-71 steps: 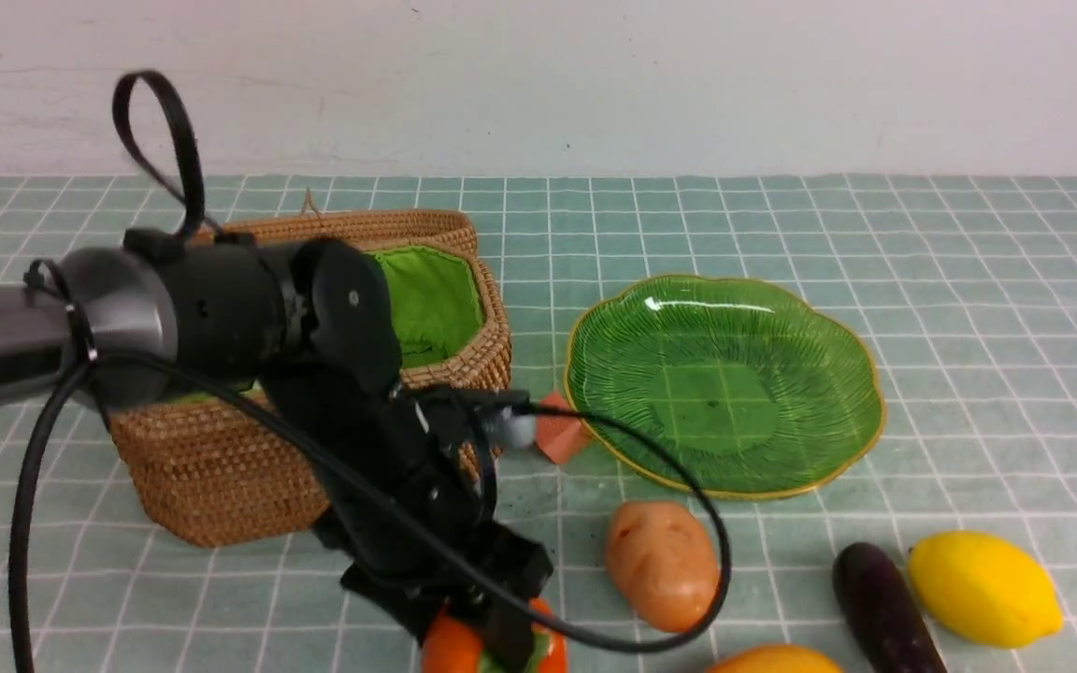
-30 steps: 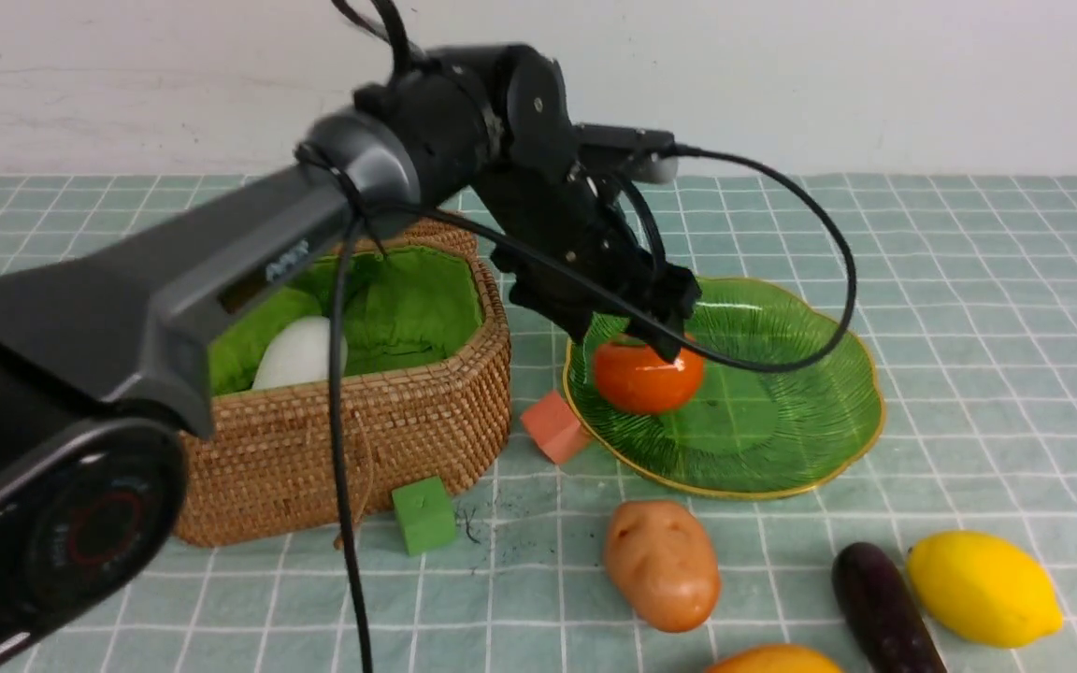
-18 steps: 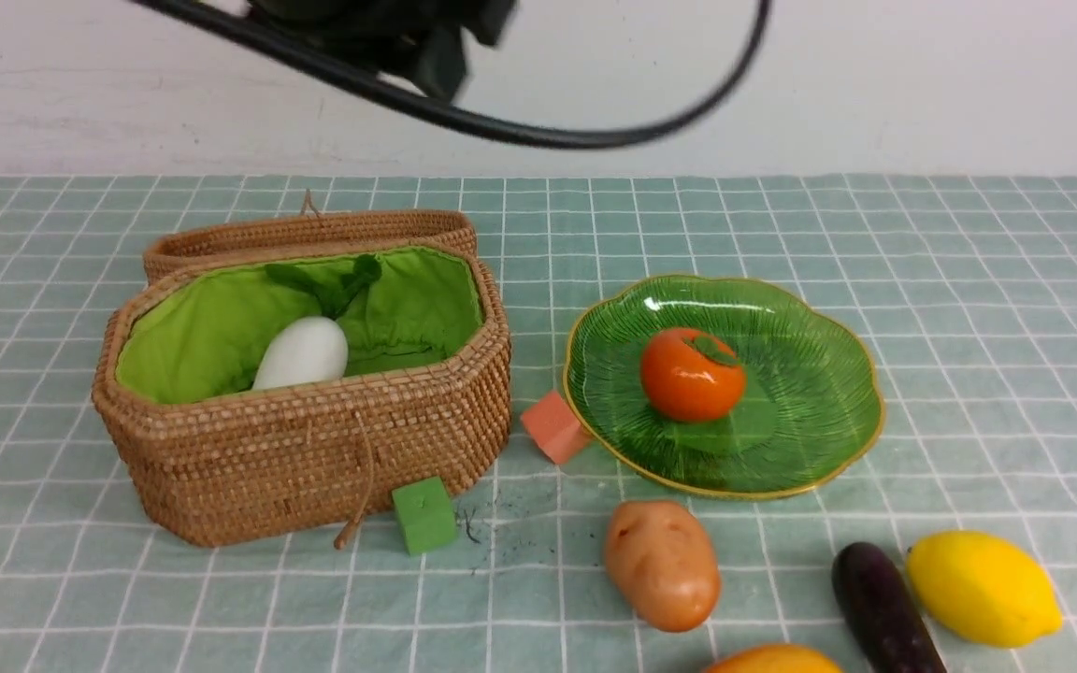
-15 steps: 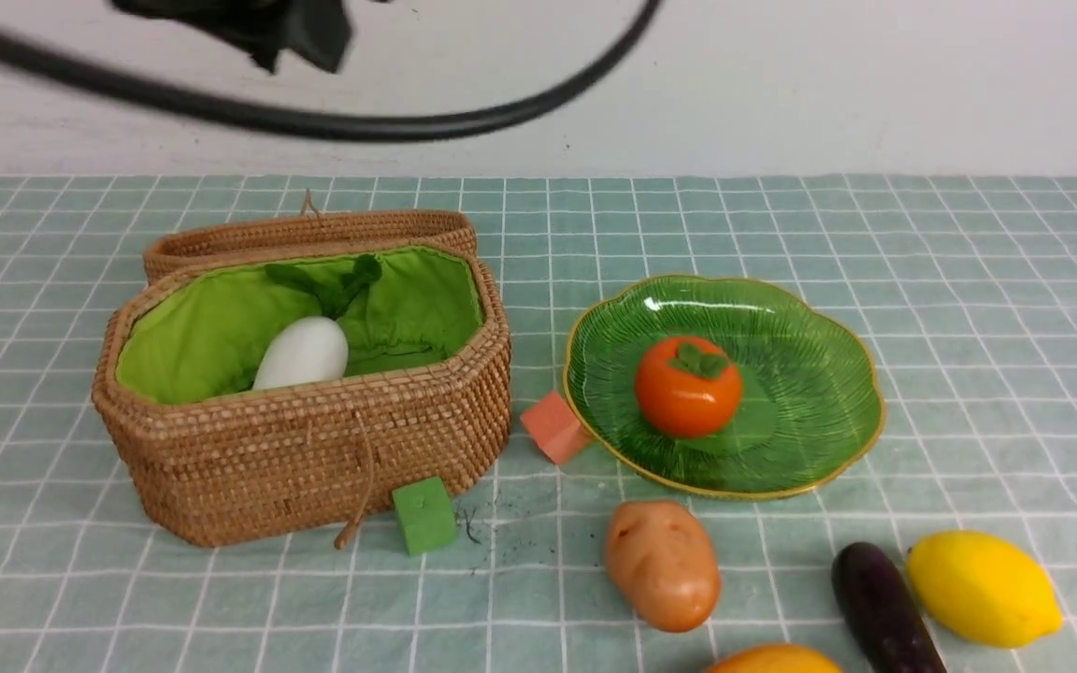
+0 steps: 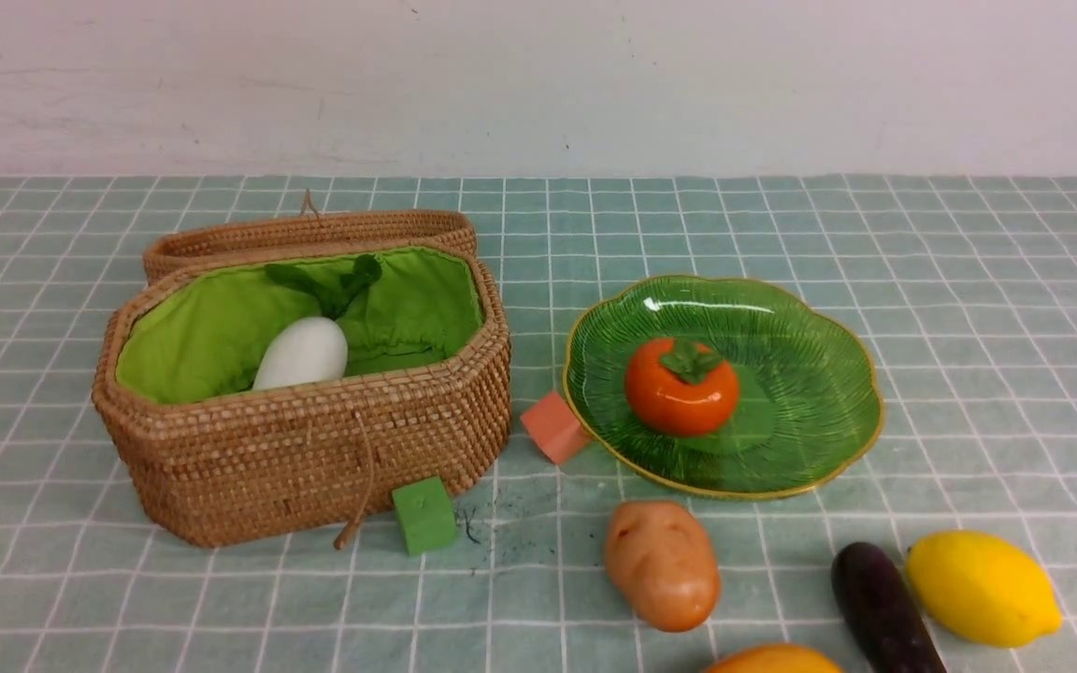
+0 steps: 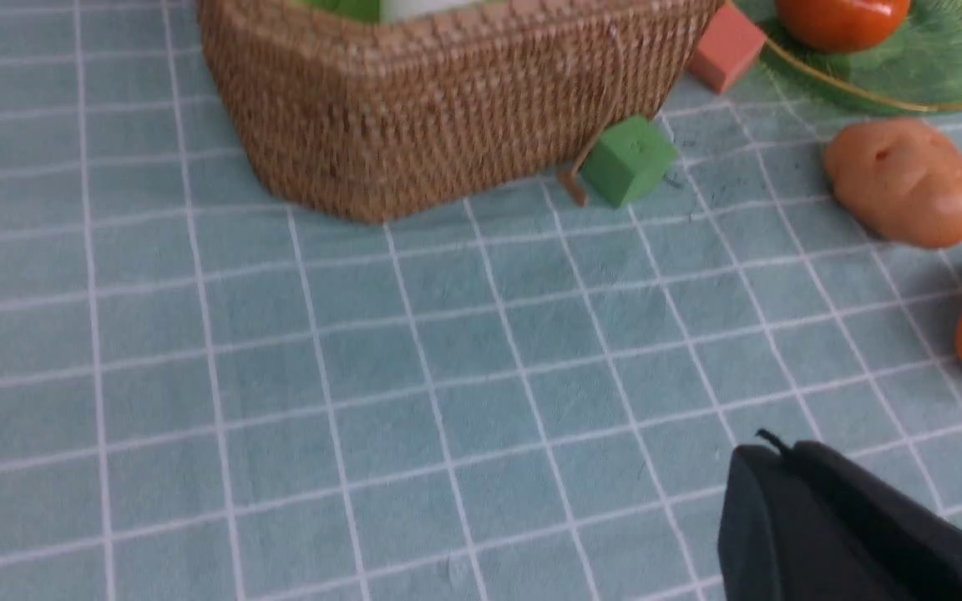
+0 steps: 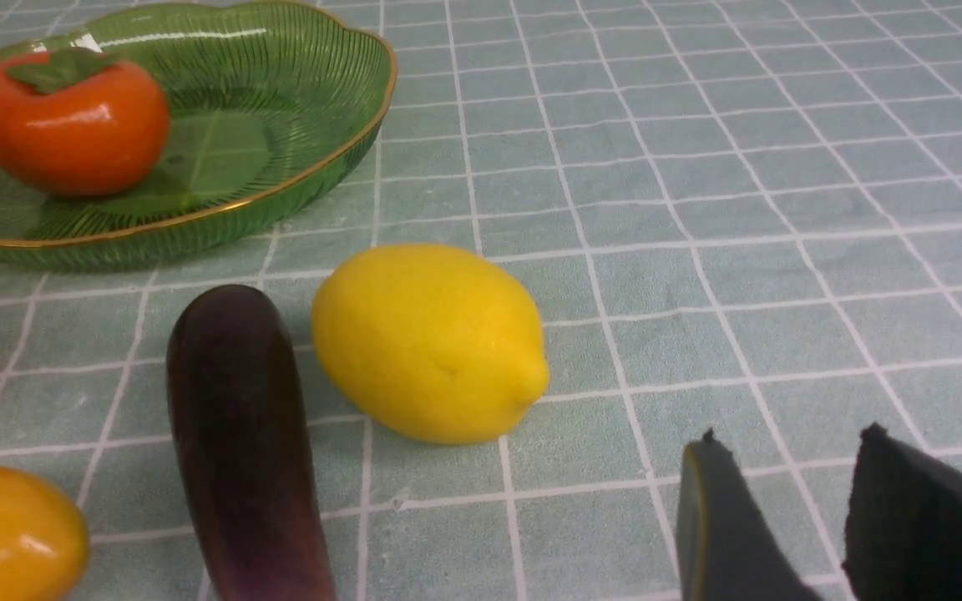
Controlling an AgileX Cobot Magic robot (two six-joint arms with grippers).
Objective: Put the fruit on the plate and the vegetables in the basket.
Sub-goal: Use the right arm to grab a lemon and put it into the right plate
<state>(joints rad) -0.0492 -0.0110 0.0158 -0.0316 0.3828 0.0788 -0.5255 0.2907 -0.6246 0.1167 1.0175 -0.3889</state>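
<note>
The round orange-red toy fruit with a green cap (image 5: 682, 385) sits mid-dish on the ribbed green glass plate (image 5: 819, 327), well inside its gold rim. The yellow lemon (image 5: 983, 587), dark purple eggplant (image 5: 880, 608) and brown potato (image 5: 662, 564) lie on the checked worktop (image 5: 1015, 308) nearer the robot. Bare cloth spreads right of the plate. The left tool (image 6: 769, 451) is clenched on nothing. The right tool (image 7: 790, 434) is parted and holds nothing, near the lemon.

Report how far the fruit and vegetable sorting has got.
Done: the orange-red fruit sits on the plate, the white radish lies in the basket. In hand: nothing; left pincer shut and empty, right pincer open and empty. Left: lemon and mango for the plate, potato and eggplant for the basket.
</note>
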